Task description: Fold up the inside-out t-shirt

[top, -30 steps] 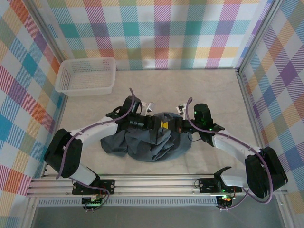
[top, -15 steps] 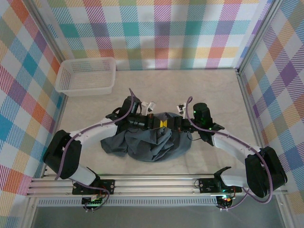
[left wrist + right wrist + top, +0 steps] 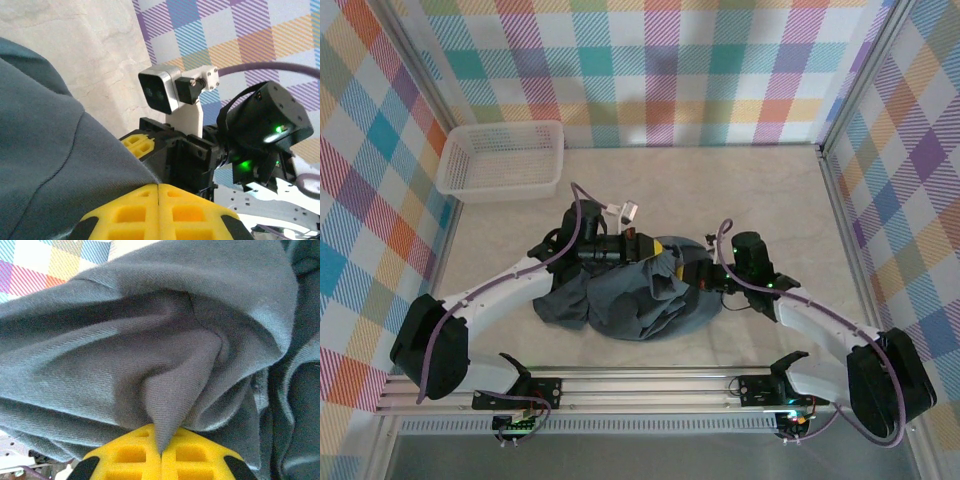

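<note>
The inside-out t-shirt (image 3: 620, 300) is a crumpled dark slate-grey heap on the table between the two arms. My left gripper (image 3: 657, 246) sits at the heap's far edge, and in the left wrist view its yellow fingers (image 3: 195, 215) are shut, with the cloth's edge (image 3: 50, 150) running into the seam between them. My right gripper (image 3: 693, 272) is at the heap's right side. Its yellow fingers (image 3: 200, 457) are shut on a pointed fold of the cloth (image 3: 175, 385). The left wrist view looks across at the right gripper's yellow finger (image 3: 136, 144) and wrist camera (image 3: 160, 90).
A white mesh basket (image 3: 502, 160) stands at the far left corner of the table. Plaid walls (image 3: 650, 70) enclose the table on three sides. The aluminium rail (image 3: 640, 385) with the arm bases runs along the near edge.
The two grippers, tip to tip over the heap before, are still close together: the left one has risen, the right one has come down. The cloth between them is in loose folds.
</note>
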`<action>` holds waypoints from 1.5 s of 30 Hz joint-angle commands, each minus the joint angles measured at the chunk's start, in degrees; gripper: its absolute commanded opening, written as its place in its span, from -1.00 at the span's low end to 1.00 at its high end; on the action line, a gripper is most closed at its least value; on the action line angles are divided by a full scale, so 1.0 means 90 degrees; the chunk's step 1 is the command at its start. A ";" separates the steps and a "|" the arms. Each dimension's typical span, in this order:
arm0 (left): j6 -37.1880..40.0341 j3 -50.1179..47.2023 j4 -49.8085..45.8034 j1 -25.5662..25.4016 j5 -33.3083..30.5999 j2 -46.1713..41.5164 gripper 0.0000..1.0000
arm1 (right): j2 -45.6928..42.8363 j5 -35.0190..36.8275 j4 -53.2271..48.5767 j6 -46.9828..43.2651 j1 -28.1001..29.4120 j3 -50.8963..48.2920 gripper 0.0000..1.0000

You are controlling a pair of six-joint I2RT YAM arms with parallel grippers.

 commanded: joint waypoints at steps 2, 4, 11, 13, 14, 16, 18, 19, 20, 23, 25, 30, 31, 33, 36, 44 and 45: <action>-0.0906 0.0075 0.1029 0.0154 0.0033 -0.0260 -1.00 | 0.0096 0.1247 -0.1127 -0.0425 0.0008 -0.0122 -0.74; -0.0974 0.0329 0.0874 0.0150 0.0053 -0.0317 -1.00 | 0.0369 0.1447 -0.1445 -0.0719 0.0008 -0.0085 -0.70; -0.0120 0.0441 -0.0357 0.0121 -0.0128 -0.0358 -1.00 | -0.0205 0.1156 -0.1330 -0.1004 0.0029 0.0264 -0.77; -0.0180 0.0367 -0.0325 0.0119 -0.0148 -0.0351 -1.00 | -0.0423 0.1571 -0.1855 -0.1232 0.0027 0.0483 -0.15; -0.0207 0.0356 -0.0329 0.0120 -0.0184 -0.0354 -1.00 | -0.0554 0.1649 -0.2034 -0.1373 0.0027 0.0560 -0.05; -0.0176 0.0360 -0.0430 0.0112 -0.0311 -0.0351 -1.00 | -0.0934 0.1675 -0.1927 -0.1622 0.0046 0.0476 -0.03; 0.0129 0.0445 -0.0882 0.0103 -0.0462 -0.0341 -1.00 | -0.1431 0.1828 -0.1770 -0.1791 0.0083 0.0282 0.00; 0.0456 0.0570 -0.1334 0.0065 -0.0619 -0.0346 -1.00 | -0.1569 0.1980 -0.1856 -0.1812 0.0102 0.0291 0.02; 0.1011 0.0758 -0.2087 -0.0037 -0.1086 -0.0336 -0.95 | -0.1731 0.2179 -0.2047 -0.1803 0.0153 0.0326 0.06; 0.2156 0.1221 -0.3977 -0.0441 -0.2229 -0.0030 -0.55 | -0.1888 0.2737 -0.2576 -0.1887 0.0686 0.0599 0.10; 0.1966 0.0952 -0.3669 -0.0460 -0.2102 0.0095 -0.41 | -0.1585 0.3217 -0.2812 -0.1765 0.1239 0.0873 0.09; 0.1352 0.0290 -0.2578 -0.0457 -0.2491 -0.0396 -0.11 | 0.0253 0.4057 -0.3129 -0.1266 0.2219 0.1733 0.33; 0.1339 0.0236 -0.2522 -0.0456 -0.2589 -0.0527 -0.07 | 0.0572 0.4145 -0.3081 -0.1179 0.2290 0.1846 0.35; 0.1366 0.0096 -0.2427 -0.0457 -0.2825 -0.0848 0.01 | 0.1228 0.4214 -0.2914 -0.1109 0.2343 0.2126 0.31; 0.1581 -0.0097 -0.2542 -0.0457 -0.3055 -0.1187 0.10 | 0.1624 0.4315 -0.3053 -0.1178 0.2342 0.2605 -0.64; 0.2196 -0.0690 -0.1936 -0.0457 -0.2357 -0.1377 0.28 | 0.0132 0.0727 -0.1978 -0.0965 0.1501 0.2504 -1.00; 0.2229 -0.0668 -0.1796 -0.0456 -0.2177 -0.1345 0.29 | 0.0049 0.0279 -0.1823 -0.0790 0.1308 0.2437 -1.00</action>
